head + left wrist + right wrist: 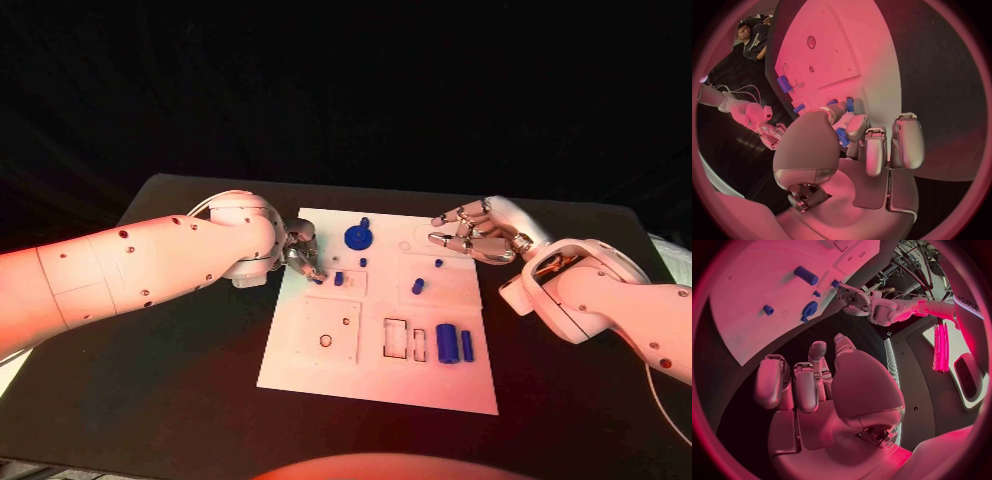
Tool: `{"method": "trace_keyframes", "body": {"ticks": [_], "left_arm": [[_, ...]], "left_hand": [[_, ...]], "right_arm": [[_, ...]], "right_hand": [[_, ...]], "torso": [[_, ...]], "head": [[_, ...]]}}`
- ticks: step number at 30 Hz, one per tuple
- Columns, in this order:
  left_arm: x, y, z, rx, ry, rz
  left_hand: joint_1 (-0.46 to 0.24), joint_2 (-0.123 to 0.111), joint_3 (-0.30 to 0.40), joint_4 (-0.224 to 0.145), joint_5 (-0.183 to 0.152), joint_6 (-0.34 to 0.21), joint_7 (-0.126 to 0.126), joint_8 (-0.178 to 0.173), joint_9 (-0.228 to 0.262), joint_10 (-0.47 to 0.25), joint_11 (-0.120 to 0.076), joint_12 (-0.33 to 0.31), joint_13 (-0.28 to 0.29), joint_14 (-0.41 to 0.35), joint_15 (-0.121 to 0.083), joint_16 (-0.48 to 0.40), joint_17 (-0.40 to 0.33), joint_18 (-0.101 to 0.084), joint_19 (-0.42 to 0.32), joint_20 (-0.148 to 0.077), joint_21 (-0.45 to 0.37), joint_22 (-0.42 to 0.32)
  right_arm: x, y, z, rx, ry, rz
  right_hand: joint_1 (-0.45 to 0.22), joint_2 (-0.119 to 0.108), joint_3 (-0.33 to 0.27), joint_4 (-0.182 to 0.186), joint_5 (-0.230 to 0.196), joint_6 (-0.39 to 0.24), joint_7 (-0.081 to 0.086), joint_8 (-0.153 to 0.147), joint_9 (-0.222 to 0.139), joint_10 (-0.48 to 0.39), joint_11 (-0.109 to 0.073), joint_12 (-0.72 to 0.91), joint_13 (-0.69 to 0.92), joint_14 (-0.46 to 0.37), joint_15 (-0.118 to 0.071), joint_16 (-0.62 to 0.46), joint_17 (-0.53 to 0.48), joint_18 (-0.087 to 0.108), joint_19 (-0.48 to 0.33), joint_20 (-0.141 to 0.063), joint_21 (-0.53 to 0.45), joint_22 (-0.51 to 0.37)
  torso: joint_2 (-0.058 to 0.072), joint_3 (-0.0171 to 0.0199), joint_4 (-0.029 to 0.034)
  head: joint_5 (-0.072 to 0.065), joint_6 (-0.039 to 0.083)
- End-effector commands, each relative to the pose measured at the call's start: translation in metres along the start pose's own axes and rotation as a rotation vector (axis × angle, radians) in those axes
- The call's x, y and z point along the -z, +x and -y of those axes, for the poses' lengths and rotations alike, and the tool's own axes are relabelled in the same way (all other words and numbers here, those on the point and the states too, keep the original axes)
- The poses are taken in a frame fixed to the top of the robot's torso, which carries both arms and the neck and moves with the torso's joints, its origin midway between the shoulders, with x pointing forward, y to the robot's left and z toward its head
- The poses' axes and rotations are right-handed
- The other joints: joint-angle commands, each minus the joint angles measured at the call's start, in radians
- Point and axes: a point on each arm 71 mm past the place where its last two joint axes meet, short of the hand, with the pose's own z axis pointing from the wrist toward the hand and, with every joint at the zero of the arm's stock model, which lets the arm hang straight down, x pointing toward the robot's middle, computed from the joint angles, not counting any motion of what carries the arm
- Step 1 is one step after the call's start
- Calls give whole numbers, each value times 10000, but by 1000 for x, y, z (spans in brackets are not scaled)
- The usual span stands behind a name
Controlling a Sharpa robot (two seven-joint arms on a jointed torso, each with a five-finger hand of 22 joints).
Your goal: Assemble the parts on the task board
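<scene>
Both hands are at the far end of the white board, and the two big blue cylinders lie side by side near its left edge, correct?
Not quite. The two blue cylinders lie side by side near the board's right edge, as the head view shows. The left hand and right hand are indeed at its far end.

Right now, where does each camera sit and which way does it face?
Head view: on the robot's head, looking down at the task board; both arms enter.
Left wrist view: behind the left hand, facing the board.
Right wrist view: behind the right hand, facing the board.
Shared: both wrist views show the board and the opposite hand.
</scene>
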Motion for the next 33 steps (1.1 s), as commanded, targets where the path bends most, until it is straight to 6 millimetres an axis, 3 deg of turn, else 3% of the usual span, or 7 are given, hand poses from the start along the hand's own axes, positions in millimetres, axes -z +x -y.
{"method": "trace_keyframes", "body": {"ticks": [1, 13, 20, 26, 33], "left_arm": [[-1, 8, 5, -323, 151, -633], [-3, 8, 4, -281, -159, -719], [-5, 7, 1, -153, -566, -747], [-6, 6, -1, -126, -791, -782], [-7, 6, -1, -149, -873, -826]], "left_hand": [[90, -13, 1148, -1229, 32, 95, -101, 33, -10, 77, 14, 66, 16, 1032, 17, 30, 2627, -146, 55, -9, 36, 799], [-77, -4, 1128, -1146, 25, 195, -118, 24, -32, 128, 11, 96, 50, 1032, 18, 30, 2627, -142, 48, -5, 15, 794], [-855, 109, 868, -634, 19, 351, -176, -28, -91, 143, -24, 67, 27, 1032, -5, 30, 2627, -138, 49, -17, -10, 804], [-1573, 73, 644, -194, 21, 460, -200, -88, -150, 151, -42, 84, 53, 1032, -24, 30, 2627, -140, 61, -35, -17, 824], [-1885, 1, 515, -19, 19, 541, -218, -113, -179, 181, -57, 132, 110, 1032, -36, 30, 2627, -147, 82, -49, 1, 858]], "right_arm": [[0, 1, 0, 11, -48, -125], [0, 1, 0, 12, -45, -118], [1, 1, 0, 13, -38, -116], [1, 1, 0, 15, -28, -116], [1, 1, 0, 14, -26, -123]], "right_hand": [[-8, 79, -45, -10, 47, 55, -9, 28, -12, -46, -5, -32, -9, 521, 2, -47, 248, 28, -76, 21, -60, -10], [-18, 86, -62, -2, 56, 55, -8, 28, -12, -49, -3, -30, -14, 518, 3, -57, 236, 28, -77, 22, -63, -12], [-18, 86, -62, -2, 56, 55, -8, 28, -12, -49, -3, -30, -14, 518, 3, -57, 236, 28, -77, 22, -63, -12], [-18, 86, -62, -2, 56, 55, -8, 28, -12, -49, -3, -30, -14, 518, 3, -57, 236, 28, -77, 22, -63, -12], [-18, 86, -62, -2, 56, 55, -8, 28, -12, -49, -3, -30, -14, 518, 3, -57, 236, 28, -77, 22, -63, -12]], "torso": [[1, 1, -3], [-2, 5, 3], [0, 6, -3], [0, 8, -1], [-2, 4, -3]], "head": [[-11, -21], [-35, -37], [-39, -34], [-41, -45], [-57, -58]]}}
